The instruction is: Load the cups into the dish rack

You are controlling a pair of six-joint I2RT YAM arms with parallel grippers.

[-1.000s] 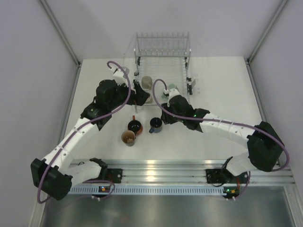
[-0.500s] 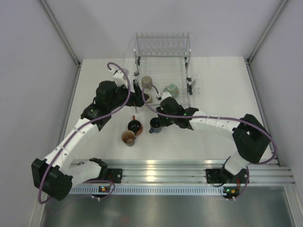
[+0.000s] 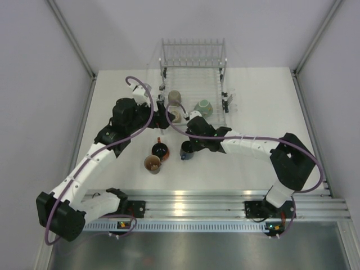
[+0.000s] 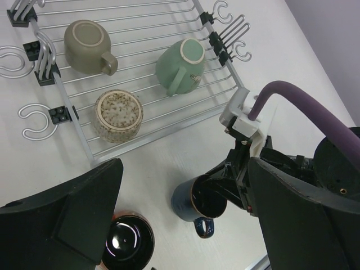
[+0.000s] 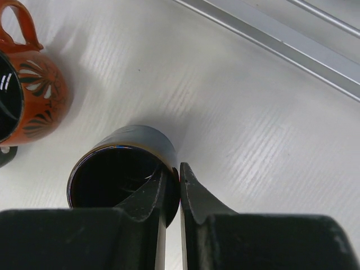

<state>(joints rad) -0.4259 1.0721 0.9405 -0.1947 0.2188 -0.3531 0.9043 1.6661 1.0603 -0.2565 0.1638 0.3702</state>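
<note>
The wire dish rack [image 3: 194, 76] holds three cups: a beige one [image 4: 85, 39], a speckled tan one [image 4: 118, 115] and the mint-green one [image 4: 180, 64]. The dark blue cup [image 5: 121, 169] is on the table in front of the rack [image 3: 186, 151], slightly tilted. My right gripper [image 5: 180, 174] is shut on its wall, one finger inside and one outside. The black-inside cup with an orange-red outside [image 3: 160, 150] and the orange-brown cup [image 3: 152, 163] stand left of it. My left gripper [image 3: 167, 115] is open and empty by the rack's near left corner.
The right arm's purple cable [image 4: 304, 107] arcs over the rack's near edge. Rack side hooks [image 4: 34, 121] stick out onto the table. A metal rail [image 3: 185, 202] runs along the near edge. Side walls stand close on both sides.
My right gripper left the mint-green cup in the rack, came down, and shut on the dark blue cup's wall. The left arm barely moved.
</note>
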